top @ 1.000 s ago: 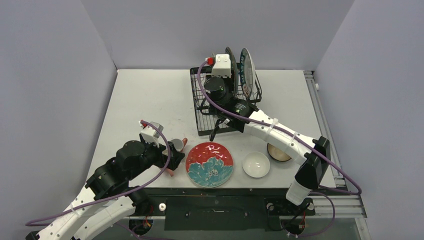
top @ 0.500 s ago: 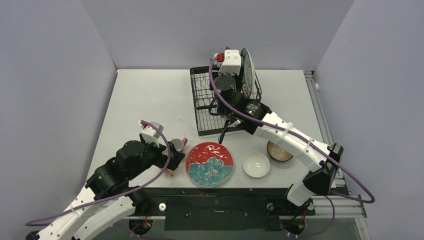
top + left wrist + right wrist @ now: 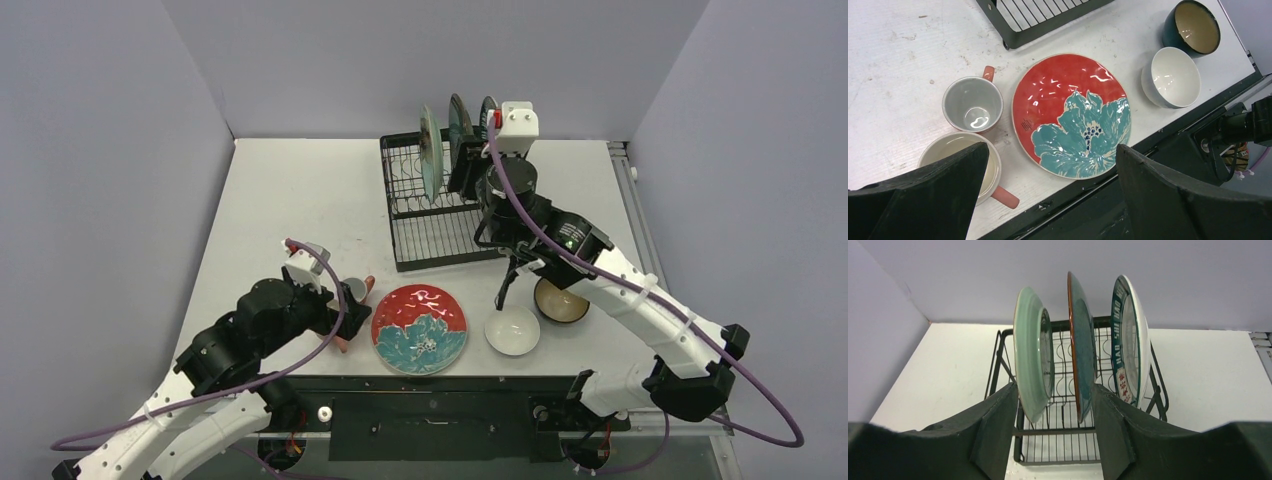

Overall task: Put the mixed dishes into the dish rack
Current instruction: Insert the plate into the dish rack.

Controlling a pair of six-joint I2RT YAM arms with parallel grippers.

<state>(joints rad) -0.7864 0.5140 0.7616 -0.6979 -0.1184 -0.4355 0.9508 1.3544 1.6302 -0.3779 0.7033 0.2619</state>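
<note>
Black wire dish rack (image 3: 435, 238) at the far middle of the white bench (image 3: 300, 200). In its upright slots, left to right: pale green round plate (image 3: 1032, 355), dark teal round plate (image 3: 1082, 345), white round plate with green lettered rim (image 3: 1130, 340). Right tool (image 3: 1054, 390): part open, grips nothing, faces those plates without touching them. Left tool (image 3: 1048, 150): wide open and empty, hovers above the near edge. Below it, on the bench: first pink mug (image 3: 973, 104), second pink mug (image 3: 960, 160) just nearer, red round plate with teal flower (image 3: 1071, 115) beside both. Further right, white bowl (image 3: 1172, 76) and dark bowl with gold inside (image 3: 1192, 27).
</note>
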